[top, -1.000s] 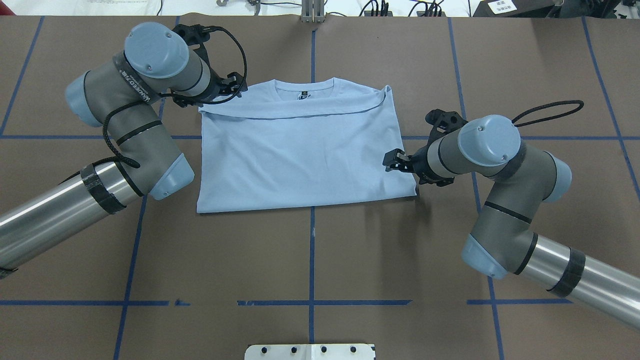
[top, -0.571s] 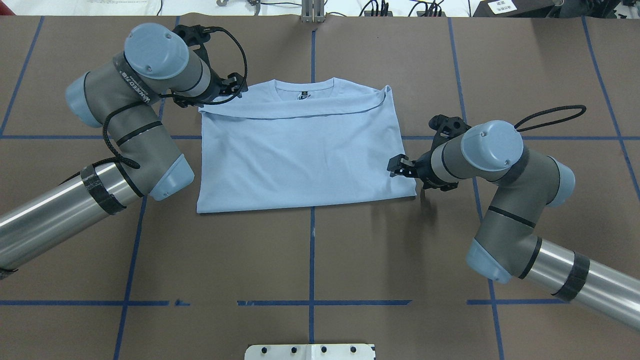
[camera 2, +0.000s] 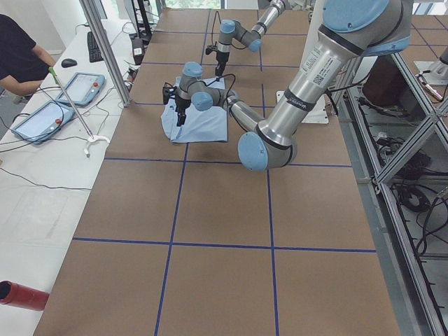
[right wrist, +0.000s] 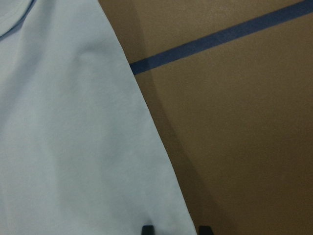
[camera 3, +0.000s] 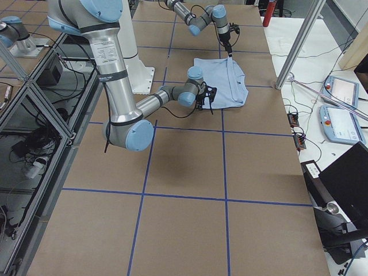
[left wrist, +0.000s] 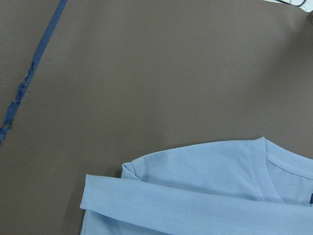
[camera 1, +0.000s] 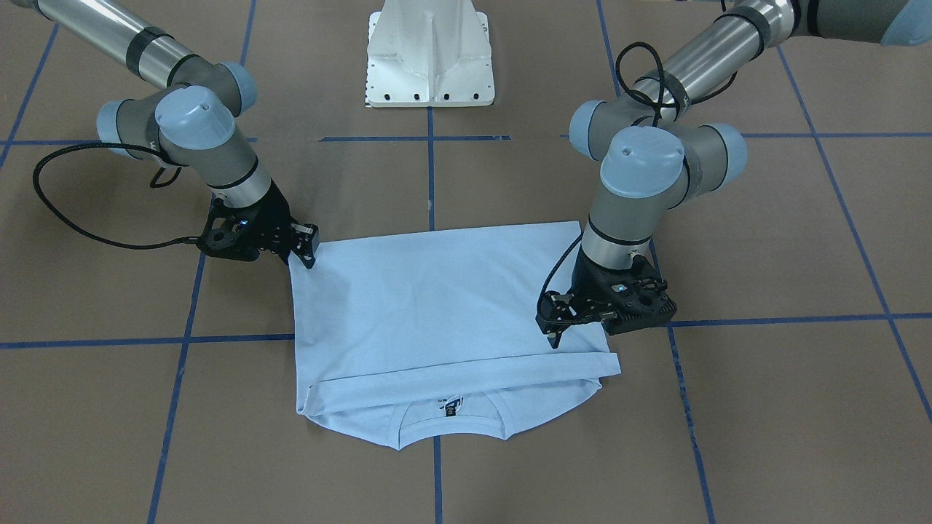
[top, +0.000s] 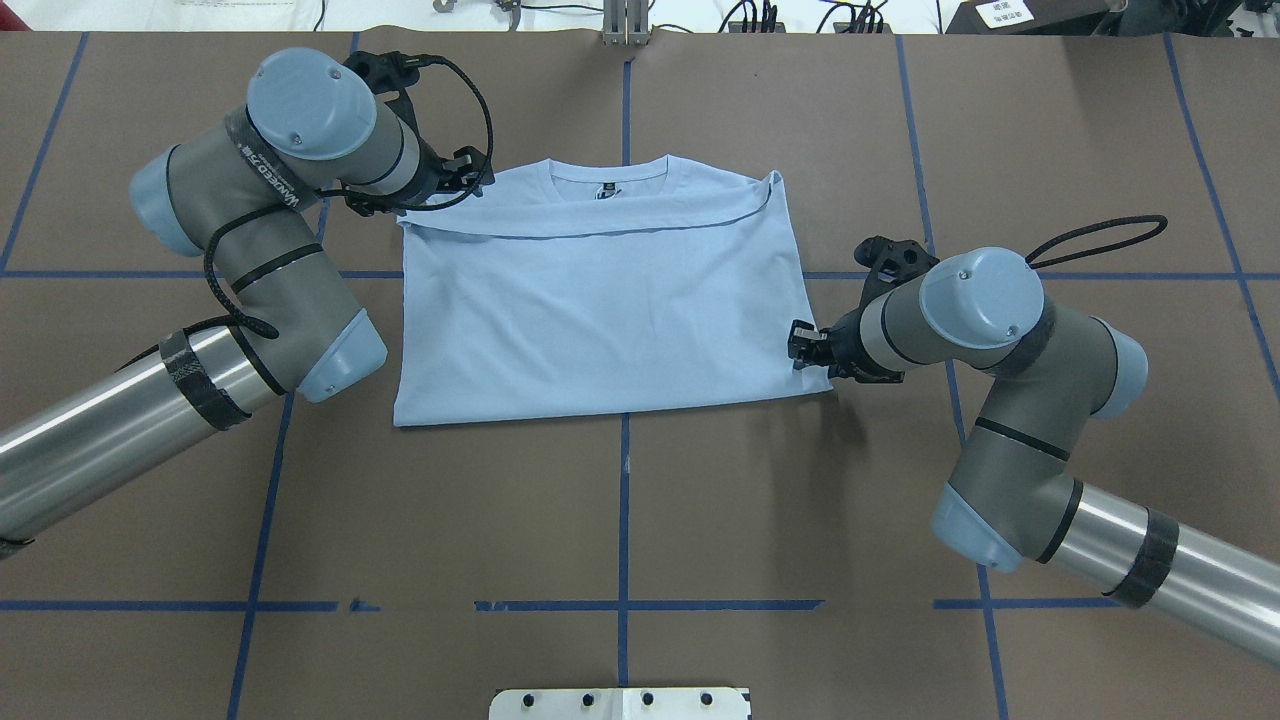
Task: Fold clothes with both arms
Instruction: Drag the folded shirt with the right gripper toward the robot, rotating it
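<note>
The pale light-blue T-shirt point(top: 600, 300) lies folded flat on the brown table, collar and dark neck label point(top: 603, 190) at the far edge. Its chest print is hidden. My left gripper point(top: 478, 172) hovers at the shirt's far left corner and looks open; no fingertips show in the left wrist view, only the shirt's corner point(left wrist: 220, 196). My right gripper point(top: 803, 345) is closing at the shirt's right edge near the front corner. In the right wrist view point(right wrist: 175, 229) its fingertips straddle the shirt's edge point(right wrist: 73, 137). The front-facing view shows the shirt point(camera 1: 437, 306), left gripper point(camera 1: 555, 331) and right gripper point(camera 1: 307, 247).
Blue tape lines point(top: 622, 500) grid the brown table. The white pedestal base point(camera 1: 429, 58) stands at the robot's side. A side bench with tablets point(camera 2: 77, 84) and a person runs along the far edge. A red cylinder point(camera 2: 21, 294) lies at the table's left end.
My right gripper has come down a little at the shirt's right edge near the front corner and begun to close. My left arm and the shirt have not moved.
</note>
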`<action>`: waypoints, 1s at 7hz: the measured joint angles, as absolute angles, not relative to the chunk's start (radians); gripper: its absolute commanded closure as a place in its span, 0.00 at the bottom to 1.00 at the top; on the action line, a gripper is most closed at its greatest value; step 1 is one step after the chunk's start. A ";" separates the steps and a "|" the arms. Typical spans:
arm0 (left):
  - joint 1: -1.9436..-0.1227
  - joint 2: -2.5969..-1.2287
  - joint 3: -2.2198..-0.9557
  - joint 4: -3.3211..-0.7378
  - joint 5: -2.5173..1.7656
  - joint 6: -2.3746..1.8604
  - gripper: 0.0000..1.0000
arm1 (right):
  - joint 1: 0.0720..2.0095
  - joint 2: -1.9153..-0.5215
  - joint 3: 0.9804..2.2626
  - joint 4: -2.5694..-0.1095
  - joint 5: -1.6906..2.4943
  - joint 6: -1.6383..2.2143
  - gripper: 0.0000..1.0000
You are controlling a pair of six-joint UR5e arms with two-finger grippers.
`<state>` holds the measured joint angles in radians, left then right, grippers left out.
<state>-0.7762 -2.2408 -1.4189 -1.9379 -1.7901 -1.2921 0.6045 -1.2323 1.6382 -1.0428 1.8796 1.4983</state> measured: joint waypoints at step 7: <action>-0.770 -2.245 -1.419 -1.937 -1.789 -1.294 0.01 | 0.473 -1.649 2.063 -1.043 1.942 1.470 1.00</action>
<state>-0.7696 -2.2446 -1.4192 -1.9369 -1.7886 -1.2935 0.4727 -1.6490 2.0633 -1.0431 1.9425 1.4705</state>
